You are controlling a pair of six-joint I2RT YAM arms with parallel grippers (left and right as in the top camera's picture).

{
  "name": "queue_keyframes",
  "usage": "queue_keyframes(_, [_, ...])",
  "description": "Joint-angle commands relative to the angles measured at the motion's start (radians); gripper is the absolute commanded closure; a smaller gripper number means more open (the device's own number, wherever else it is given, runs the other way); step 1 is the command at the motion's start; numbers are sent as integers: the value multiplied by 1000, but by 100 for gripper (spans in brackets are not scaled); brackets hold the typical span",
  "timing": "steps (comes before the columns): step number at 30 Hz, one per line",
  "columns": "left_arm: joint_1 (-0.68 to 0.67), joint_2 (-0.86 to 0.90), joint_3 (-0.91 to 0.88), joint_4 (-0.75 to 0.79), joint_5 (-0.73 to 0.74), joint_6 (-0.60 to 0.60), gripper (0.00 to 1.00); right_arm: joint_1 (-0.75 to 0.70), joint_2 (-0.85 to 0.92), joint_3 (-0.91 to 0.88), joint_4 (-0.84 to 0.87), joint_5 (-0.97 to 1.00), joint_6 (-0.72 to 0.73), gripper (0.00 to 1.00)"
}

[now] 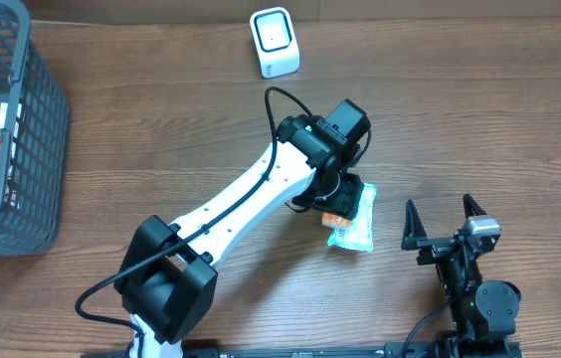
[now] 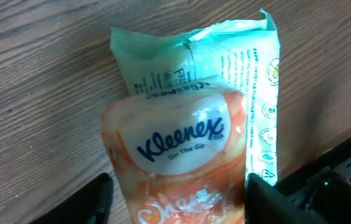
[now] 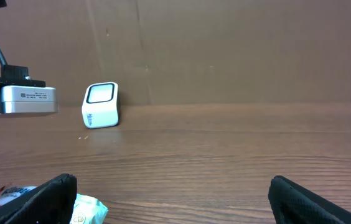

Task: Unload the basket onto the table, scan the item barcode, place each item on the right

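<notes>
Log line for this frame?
left claw: straddles Kleenex pack over wipes pack, grip unclear | right claw: open, empty | barcode scanner: untouched

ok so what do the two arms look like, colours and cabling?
Left arm: white links, black joints and base, black cable looping alongside. Right arm: all black, green light, silver module at the wrist; its fingers are black and pointed.

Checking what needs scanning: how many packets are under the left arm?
2: an orange Kleenex pack partly over a green packet. More could be hidden underneath.
</notes>
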Motion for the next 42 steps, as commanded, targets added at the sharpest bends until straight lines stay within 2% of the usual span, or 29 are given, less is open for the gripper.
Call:
queue_keyframes(1, [2, -25, 28, 3, 27, 23, 45, -2, -10, -11, 3, 9, -4, 0])
queue_keyframes(7, [2, -25, 28, -6, 23, 27, 46, -2, -10, -11, 3, 9, -4, 0])
queue_keyframes(12, [5, -25, 28, -25, -14, 27, 57, -2, -10, -11, 3, 9, -4, 0])
queue_keyframes(21, [7, -25, 28, -26, -18, 29, 59, -2, -10, -11, 3, 9, -4, 0])
queue_keyframes(28, [17, -25, 28, -51, -18, 73, 67, -2, -10, -11, 3, 9, -4, 0])
queue_keyframes(31, [34, -25, 28, -68, -17, 72, 74, -2, -10, -11, 3, 9, -4, 0])
queue_keyframes(38, [68, -25, 28, -88, 43, 134, 73, -2, -10, -11, 3, 9, -4, 0])
queue_keyframes(42, [103, -25, 29, -119, 43, 153, 87, -2, -10, -11, 3, 9, -4, 0])
